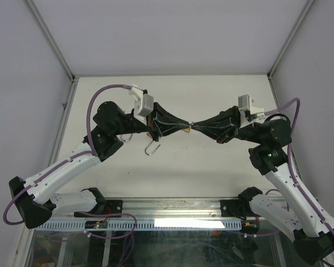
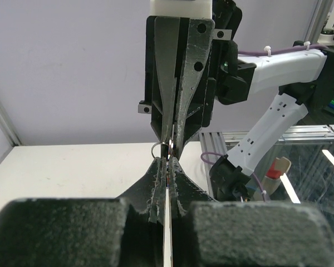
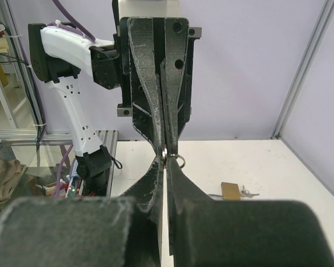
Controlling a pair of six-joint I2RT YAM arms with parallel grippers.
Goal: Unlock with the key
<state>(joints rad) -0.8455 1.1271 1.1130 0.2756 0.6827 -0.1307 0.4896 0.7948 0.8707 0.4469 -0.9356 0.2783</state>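
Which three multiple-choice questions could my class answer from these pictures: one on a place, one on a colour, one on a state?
1. Where is the padlock?
A. On the table, near the left arm
B. Hanging on the back wall
C. On the floor

2. What colour are the arms' cables?
A. Yellow
B. Purple
C. Green

3. How are the left pincer and right pincer?
A. Both wide open
B. One open
C. Both shut, tip to tip

Answers:
1 A, its brass body rests on the white surface.
2 B, purple loops trail from each arm.
3 C, both wrist views show fingers pressed together.
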